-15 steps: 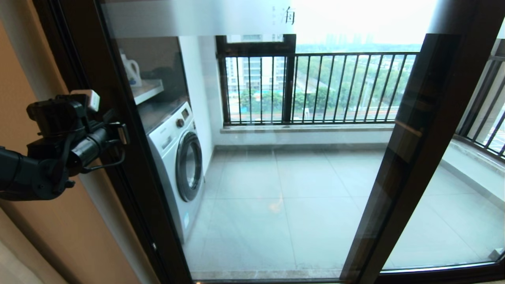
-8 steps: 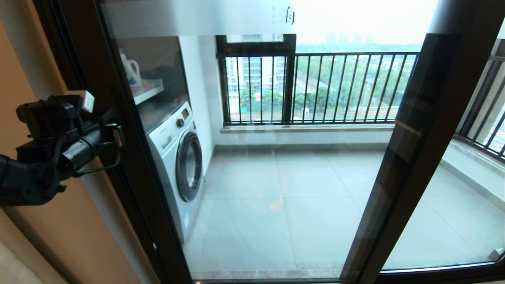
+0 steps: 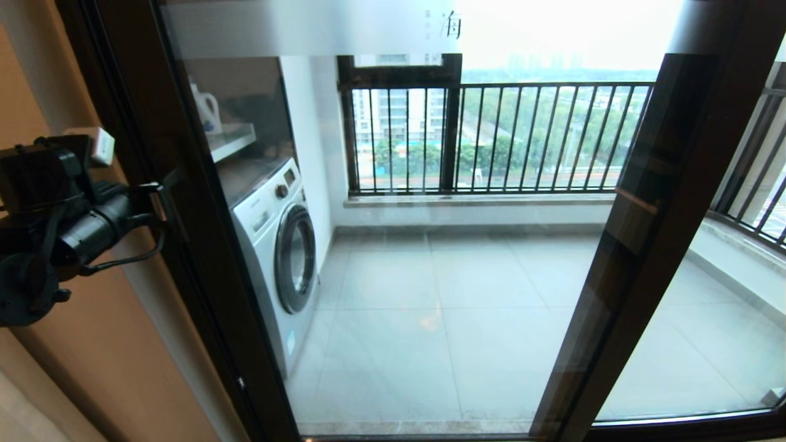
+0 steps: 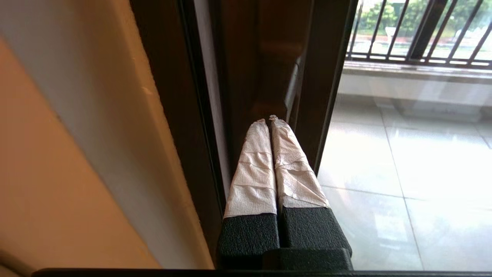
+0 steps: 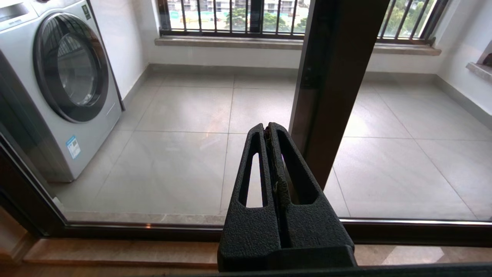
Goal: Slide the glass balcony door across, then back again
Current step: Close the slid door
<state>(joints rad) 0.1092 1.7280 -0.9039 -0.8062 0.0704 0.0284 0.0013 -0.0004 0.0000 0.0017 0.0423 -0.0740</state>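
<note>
The left gripper [image 4: 268, 120] has its jaws pressed flat together, the two white-wrapped fingers [image 4: 253, 169] meeting along their whole length with nothing between them. Their tips point at the dark vertical frame of the glass balcony door [image 4: 269, 57], very near it; whether they touch the metal I cannot tell. Just past the tips, a narrow bar-like piece stands on the frame's inner edge, hard to make out. To one side of the jaws runs the tan wall [image 4: 57, 134]; to the other, clear glass and the balcony floor [image 4: 403, 154].

From the head view the door [image 3: 399, 276] fills the opening, its left frame edge beside the left gripper [image 3: 161, 195], its frosted top strip [image 3: 307, 27] carrying a few characters, only partly readable. The left arm is cut off at the picture's edge.

The right gripper [image 5: 267, 129] also has its jaws closed on nothing, two black slotted fingers together, hanging before the glass with one dark upright frame post [image 5: 330, 84] just beyond them. It does not appear in the head view.

Behind the glass: one washing machine [image 3: 279, 245], one white jug [image 3: 206, 110] on a shelf above it, and one window with black railing bars [image 3: 491, 135].
</note>
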